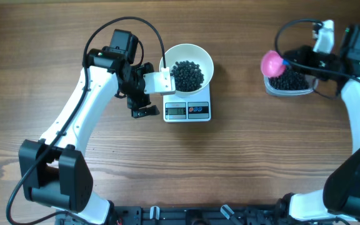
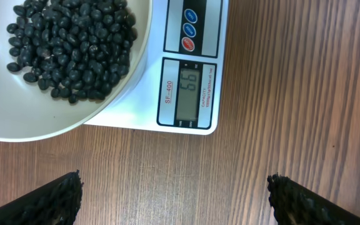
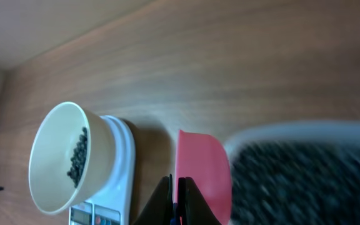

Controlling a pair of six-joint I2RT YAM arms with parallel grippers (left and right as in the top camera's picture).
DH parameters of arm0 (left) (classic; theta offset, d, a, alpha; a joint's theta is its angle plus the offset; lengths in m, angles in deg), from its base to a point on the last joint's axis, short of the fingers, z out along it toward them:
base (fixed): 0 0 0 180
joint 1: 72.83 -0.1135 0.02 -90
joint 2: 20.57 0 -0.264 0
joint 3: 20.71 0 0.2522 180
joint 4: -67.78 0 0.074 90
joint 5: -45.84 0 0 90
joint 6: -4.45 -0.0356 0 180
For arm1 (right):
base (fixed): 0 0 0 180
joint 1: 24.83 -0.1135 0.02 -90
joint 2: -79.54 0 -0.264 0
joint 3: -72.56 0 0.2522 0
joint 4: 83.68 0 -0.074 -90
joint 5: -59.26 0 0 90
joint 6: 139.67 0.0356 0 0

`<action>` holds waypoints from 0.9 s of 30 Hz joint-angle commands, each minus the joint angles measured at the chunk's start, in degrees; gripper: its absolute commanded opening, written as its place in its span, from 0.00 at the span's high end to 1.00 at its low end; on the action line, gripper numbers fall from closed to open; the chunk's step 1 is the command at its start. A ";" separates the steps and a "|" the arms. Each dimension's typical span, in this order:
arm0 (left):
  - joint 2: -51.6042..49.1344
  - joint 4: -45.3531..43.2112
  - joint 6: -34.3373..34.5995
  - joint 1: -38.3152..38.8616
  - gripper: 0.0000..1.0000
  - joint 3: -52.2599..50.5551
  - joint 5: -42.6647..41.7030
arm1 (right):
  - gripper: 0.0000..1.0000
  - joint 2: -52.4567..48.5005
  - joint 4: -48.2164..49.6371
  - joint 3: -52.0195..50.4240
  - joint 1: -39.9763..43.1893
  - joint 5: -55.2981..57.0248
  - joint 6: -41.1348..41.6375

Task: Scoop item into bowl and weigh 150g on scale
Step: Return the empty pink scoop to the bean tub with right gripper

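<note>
Beans (image 1: 186,74), black and glossy, lie in a small heap in the white bowl (image 1: 200,51), which sits on the scale (image 1: 187,111) in the overhead view; more of them fill the clear tub (image 1: 271,90) well off to the right. The left pincer (image 1: 141,107) hangs just beside the scale, spread wide and empty, while the right pincer (image 1: 295,60) holds the pink scoop (image 1: 270,62) over the tub. From the left wrist, the bowl's rim overhangs the scale, and the display (image 2: 189,90) shows only two digits, so the weight looks short of the target. From the right wrist, the fingers (image 3: 164,203) are pressed together at the scoop's near edge, its handle hidden; the tub is a blur just beside it, and bowl and scale stand together off to the left. I judge this a refill step: next the scoop must dip into the tub, come up level and cross to the bowl without spilling. The worktop (image 1: 242,162) is brown wood grain; of the room only a pale strip past its far edge shows.
</note>
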 commanded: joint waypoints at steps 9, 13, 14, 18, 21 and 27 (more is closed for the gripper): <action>0.72 0.04 -0.90 -0.37 0.00 0.00 -0.70 | 0.96 0.79 -3.21 0.81 5.40 14.21 -8.59; 0.72 0.04 -0.90 -0.37 0.00 0.00 -0.70 | 0.96 -1.29 -0.52 -0.90 5.20 13.35 -8.41; 0.72 0.04 -0.90 -0.37 0.00 0.00 -0.70 | 0.96 -2.19 0.63 -1.60 4.98 13.29 -8.39; 0.72 0.04 -0.90 -0.37 0.00 0.00 -0.70 | 0.96 -6.14 1.99 -1.92 4.31 13.20 -8.15; 0.72 0.04 -0.90 -0.37 0.00 0.00 -0.70 | 0.96 -9.79 1.88 -1.92 3.28 10.75 -7.76; 0.72 0.04 -0.90 -0.37 0.00 0.00 -0.70 | 0.96 -14.10 2.91 -1.92 0.92 1.11 -4.59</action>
